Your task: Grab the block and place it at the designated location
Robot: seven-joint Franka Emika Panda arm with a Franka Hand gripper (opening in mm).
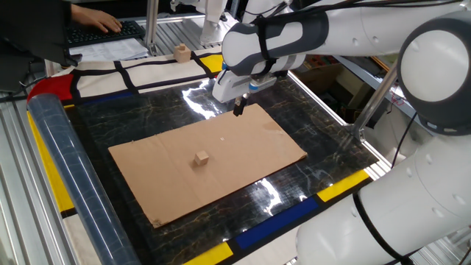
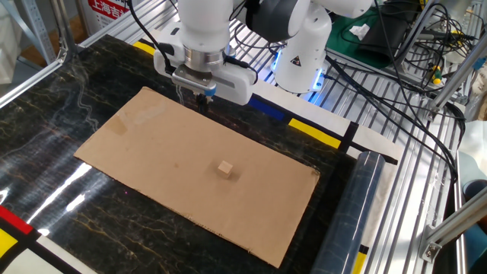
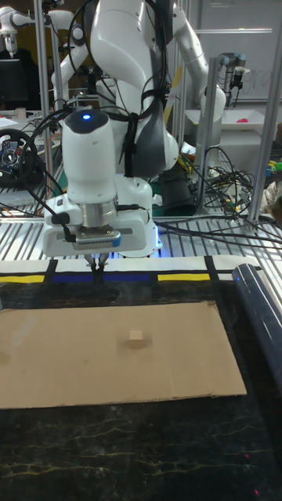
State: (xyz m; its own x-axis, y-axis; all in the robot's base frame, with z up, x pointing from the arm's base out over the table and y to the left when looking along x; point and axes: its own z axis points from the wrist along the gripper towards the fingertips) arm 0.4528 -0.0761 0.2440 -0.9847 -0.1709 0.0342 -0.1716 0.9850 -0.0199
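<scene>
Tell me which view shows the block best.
The other fixed view: the block sits mid-frame on the cardboard sheet, unobstructed, with top and side faces distinct. One fixed view shows it smaller. The tall fixed view shows it low and foreshortened.

Knobbed wooden piece [image 1: 180, 52], possibly beside keyboard [image 1: 110, 31].
</scene>
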